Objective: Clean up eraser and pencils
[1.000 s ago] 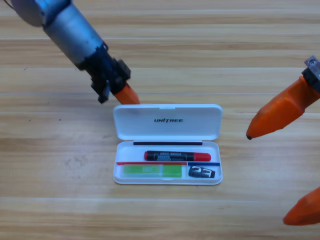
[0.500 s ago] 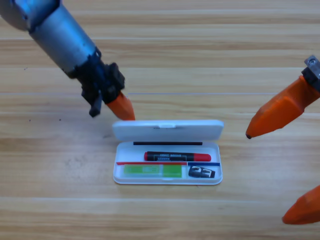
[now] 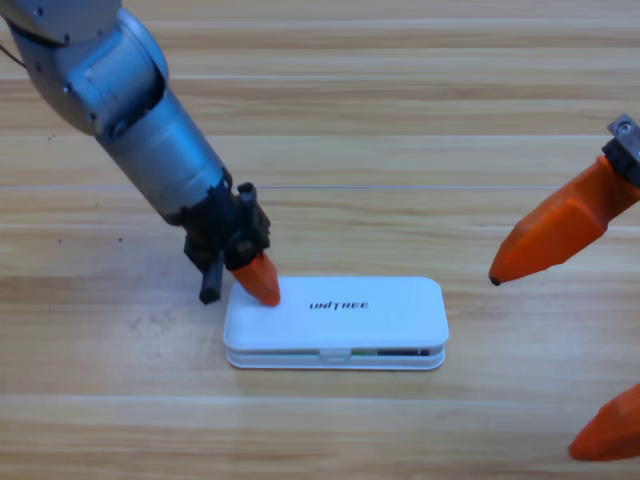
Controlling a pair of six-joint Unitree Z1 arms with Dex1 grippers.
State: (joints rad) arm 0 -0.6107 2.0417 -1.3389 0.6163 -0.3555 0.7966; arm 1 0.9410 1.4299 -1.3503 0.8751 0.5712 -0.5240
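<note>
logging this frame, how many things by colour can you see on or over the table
white: 1, the case, lid down
orange: 2, the left claw at the lid's left corner and the right claw at the right edge
grey: 1, the left arm
total: 4

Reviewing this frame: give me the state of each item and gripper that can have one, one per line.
white case: lid folded down over the base, a thin gap left along the front edge.
pencils and eraser: inside the case, mostly hidden; only slivers show through the gap.
left gripper: orange tip on the lid's upper-left corner, pressing or resting there.
right gripper: open, waiting at the right edge, holding nothing.
</note>
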